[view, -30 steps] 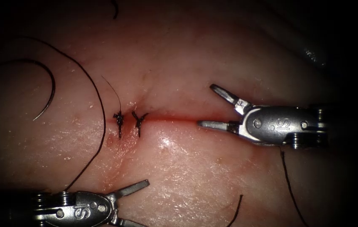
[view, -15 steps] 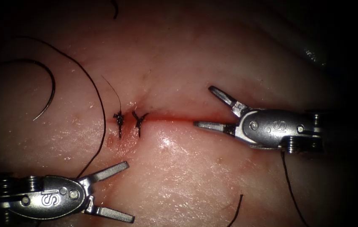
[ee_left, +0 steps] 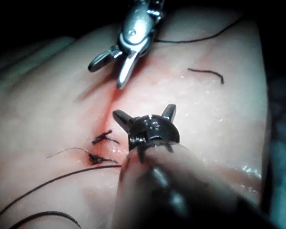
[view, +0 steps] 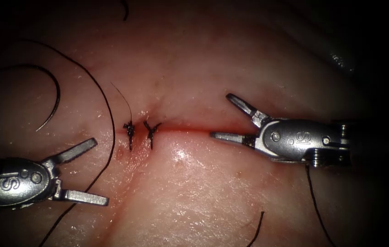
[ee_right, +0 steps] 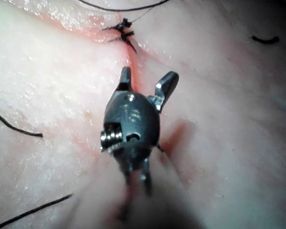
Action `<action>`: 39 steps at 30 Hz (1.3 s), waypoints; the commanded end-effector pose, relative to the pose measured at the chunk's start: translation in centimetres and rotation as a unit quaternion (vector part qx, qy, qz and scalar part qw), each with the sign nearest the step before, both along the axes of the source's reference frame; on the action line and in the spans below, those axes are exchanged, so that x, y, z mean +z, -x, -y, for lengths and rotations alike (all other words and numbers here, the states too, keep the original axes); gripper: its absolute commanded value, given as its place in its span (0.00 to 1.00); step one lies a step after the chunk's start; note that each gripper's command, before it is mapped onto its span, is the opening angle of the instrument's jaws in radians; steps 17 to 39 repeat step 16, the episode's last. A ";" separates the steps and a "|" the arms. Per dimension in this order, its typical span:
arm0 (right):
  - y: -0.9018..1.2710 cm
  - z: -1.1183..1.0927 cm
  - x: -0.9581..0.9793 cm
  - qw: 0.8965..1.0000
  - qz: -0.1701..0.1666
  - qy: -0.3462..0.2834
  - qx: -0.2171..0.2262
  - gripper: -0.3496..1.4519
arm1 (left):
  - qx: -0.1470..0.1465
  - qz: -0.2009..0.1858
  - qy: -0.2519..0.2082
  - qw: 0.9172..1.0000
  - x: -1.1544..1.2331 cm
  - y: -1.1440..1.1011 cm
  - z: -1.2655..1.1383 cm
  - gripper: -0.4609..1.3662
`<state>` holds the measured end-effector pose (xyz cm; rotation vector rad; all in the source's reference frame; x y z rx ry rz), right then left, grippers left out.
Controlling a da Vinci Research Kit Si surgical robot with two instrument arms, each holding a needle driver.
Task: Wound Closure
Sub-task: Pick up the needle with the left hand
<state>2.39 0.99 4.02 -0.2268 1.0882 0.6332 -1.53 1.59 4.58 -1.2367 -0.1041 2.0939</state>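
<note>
The tissue carries a cut lined with red fluid, and two tied stitches sit at its left end. The curved needle lies free on the tissue's surface, far left of the stitches. Its long thread sweeps down past the left tool, whose jaws are open and hold nothing. The right tool hovers over the right part of the cut, jaws open and empty. Left wrist view: the left tool, the stitches and the right tool. Right wrist view: the right tool just short of the stitches.
Cut ends of thread lie loose on the tissue: one near the lower edge, one at the top. Another strand trails down from under the right tool. A fine tail rises from the left stitch.
The left tool has risen from the lower edge and moved left, jaws still open, to beside the long thread. The right tool shifted slightly left, then held.
</note>
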 end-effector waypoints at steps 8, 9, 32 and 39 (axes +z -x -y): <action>-0.01 0.00 0.00 1.000 0.000 -0.002 -0.004 0.96 | -0.002 -0.009 0.002 1.000 0.09 -0.09 -0.03 0.65; -0.02 0.00 0.00 1.000 0.000 -0.002 -0.004 0.96 | -0.002 -0.010 0.002 1.000 0.11 -0.10 -0.03 0.65; -0.06 0.00 -0.01 1.000 0.001 -0.003 -0.004 0.96 | -0.002 -0.011 0.002 1.000 0.17 -0.14 -0.05 0.65; -0.06 0.00 -0.01 1.000 0.001 -0.003 -0.004 0.96 | -0.002 -0.011 0.002 1.000 0.17 -0.14 -0.05 0.65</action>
